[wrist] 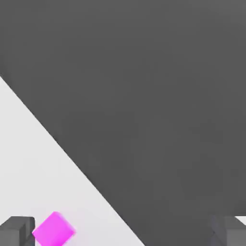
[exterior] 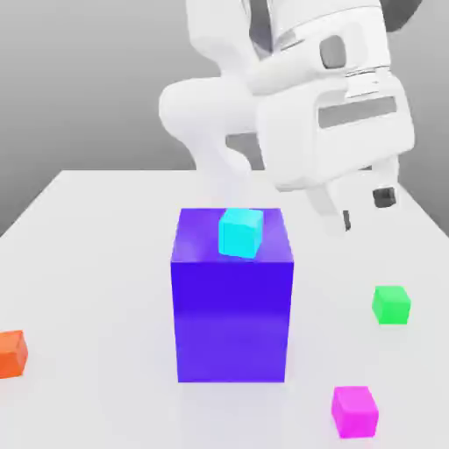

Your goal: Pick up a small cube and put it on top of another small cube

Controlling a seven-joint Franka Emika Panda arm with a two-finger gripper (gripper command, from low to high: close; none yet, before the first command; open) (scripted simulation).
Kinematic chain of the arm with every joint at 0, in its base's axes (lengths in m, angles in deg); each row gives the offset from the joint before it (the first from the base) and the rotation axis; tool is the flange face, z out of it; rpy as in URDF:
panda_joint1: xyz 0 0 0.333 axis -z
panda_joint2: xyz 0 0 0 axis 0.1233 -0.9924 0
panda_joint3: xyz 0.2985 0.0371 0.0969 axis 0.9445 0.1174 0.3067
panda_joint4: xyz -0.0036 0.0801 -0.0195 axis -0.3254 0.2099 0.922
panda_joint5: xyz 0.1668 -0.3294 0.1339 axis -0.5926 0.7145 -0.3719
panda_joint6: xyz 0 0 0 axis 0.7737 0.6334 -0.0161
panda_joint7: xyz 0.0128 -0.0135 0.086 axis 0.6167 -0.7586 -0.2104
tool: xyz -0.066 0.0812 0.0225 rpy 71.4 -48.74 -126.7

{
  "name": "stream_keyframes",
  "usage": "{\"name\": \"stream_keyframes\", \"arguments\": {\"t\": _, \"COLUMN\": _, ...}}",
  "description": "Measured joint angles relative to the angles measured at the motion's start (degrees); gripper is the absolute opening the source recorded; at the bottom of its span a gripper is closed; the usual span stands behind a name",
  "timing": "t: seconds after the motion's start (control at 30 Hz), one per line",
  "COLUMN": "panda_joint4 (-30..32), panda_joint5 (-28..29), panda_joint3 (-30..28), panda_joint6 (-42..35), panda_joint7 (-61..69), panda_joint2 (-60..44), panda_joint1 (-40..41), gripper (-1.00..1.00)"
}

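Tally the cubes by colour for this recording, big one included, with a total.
Blue-purple (the big cube): 1
Cyan (small cube on top of the big one): 1
Orange (small cube): 1
Bright green (small cube): 1
Magenta (small cube): 1
Total: 5

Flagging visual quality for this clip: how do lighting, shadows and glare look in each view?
Exterior view: bright, flat light; the white arm looks washed out, the tabletop carries a faint bluish tint below the big blue-purple cube, and no hard shadows stand out. Hand view: the magenta cube is evenly lit, without glare.
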Motion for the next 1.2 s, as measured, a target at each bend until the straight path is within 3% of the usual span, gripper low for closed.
{"name": "stream_keyframes", "arguments": {"t": 0.2, "panda_joint4": 1.43, "panda_joint5": -0.24, "panda_joint3": 1.6, "panda_joint6": 4.2, "panda_joint7": 12.7, "panda_joint2": -10.47, "panda_joint1": -3.21, "gripper": 0.0}}
{"name": "stream_keyframes", "arguments": {"t": 0.47, "panda_joint4": 3.45, "panda_joint5": 7.87, "panda_joint3": 2.73, "panda_joint6": 10.82, "panda_joint7": 23.0, "panda_joint2": -23.17, "panda_joint1": -5.06, "gripper": 0.0}}
{"name": "stream_keyframes", "arguments": {"t": 0.6, "panda_joint4": 2.11, "panda_joint5": 7.49, "panda_joint3": 4.22, "panda_joint6": 17.0, "panda_joint7": 24.73, "panda_joint2": -31.32, "panda_joint1": -4.12, "gripper": 0.0}}
{"name": "stream_keyframes", "arguments": {"t": 0.63, "panda_joint4": 1.77, "panda_joint5": 7.3, "panda_joint3": 4.79, "panda_joint6": 18.34, "panda_joint7": 24.9, "panda_joint2": -33.07, "panda_joint1": -3.6, "gripper": -1.0}}
{"name": "stream_keyframes", "arguments": {"t": 0.87, "panda_joint4": 1.73, "panda_joint5": 7.34, "panda_joint3": 4.88, "panda_joint6": 18.44, "panda_joint7": 24.94, "panda_joint2": -33.28, "panda_joint1": -3.52, "gripper": -1.0}}
{"name": "stream_keyframes", "arguments": {"t": 1.03, "panda_joint4": 4.04, "panda_joint5": 9.31, "panda_joint3": 3.85, "panda_joint6": 11.47, "panda_joint7": 23.62, "panda_joint2": -24.15, "panda_joint1": -4.85, "gripper": -1.0}}
{"name": "stream_keyframes", "arguments": {"t": 1.2, "panda_joint4": 11.67, "panda_joint5": 8.39, "panda_joint3": 10.73, "panda_joint6": 9.41, "panda_joint7": 27.08, "panda_joint2": -15.5, "panda_joint1": -9.94, "gripper": -1.0}}
